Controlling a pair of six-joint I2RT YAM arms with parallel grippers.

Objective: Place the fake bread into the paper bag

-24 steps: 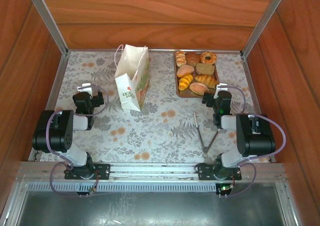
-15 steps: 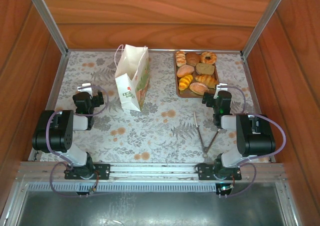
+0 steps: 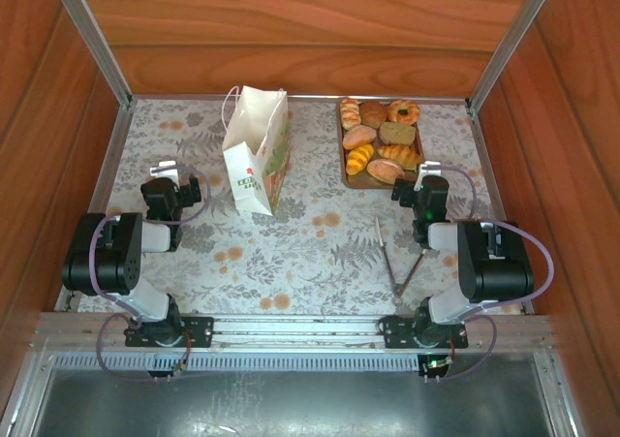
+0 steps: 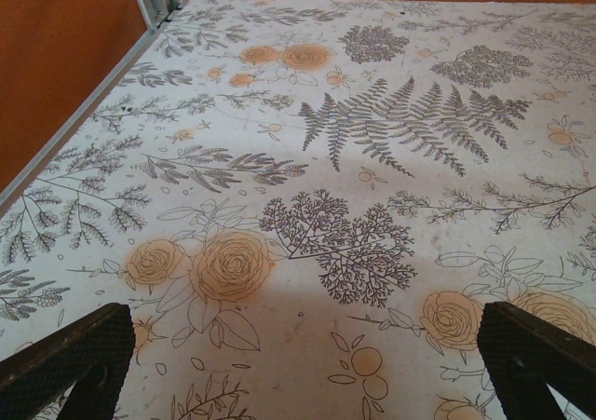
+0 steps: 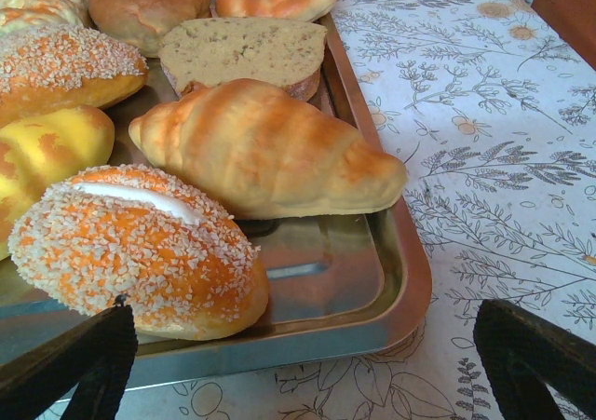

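Golden fake bread (image 5: 270, 150) all on tray (image 5: 405, 290), far-right corner; first pick pending. Left gripper (image 4: 307, 364), right gripper (image 5: 307, 355) wide open, empty. Next: right closes on seeded bun (image 5: 140, 252), then paper bag (image 3: 257, 156).

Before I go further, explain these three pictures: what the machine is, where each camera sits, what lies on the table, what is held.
Two robot arms are bolted to a floral table. The overhead picture looks down from behind them; the other two come from wrist cameras. The left end effector is open over the table, empty. The right end effector, open and empty, faces a tray of fake bread. A white paper bag stands left of it; tongs lie nearer the arms.
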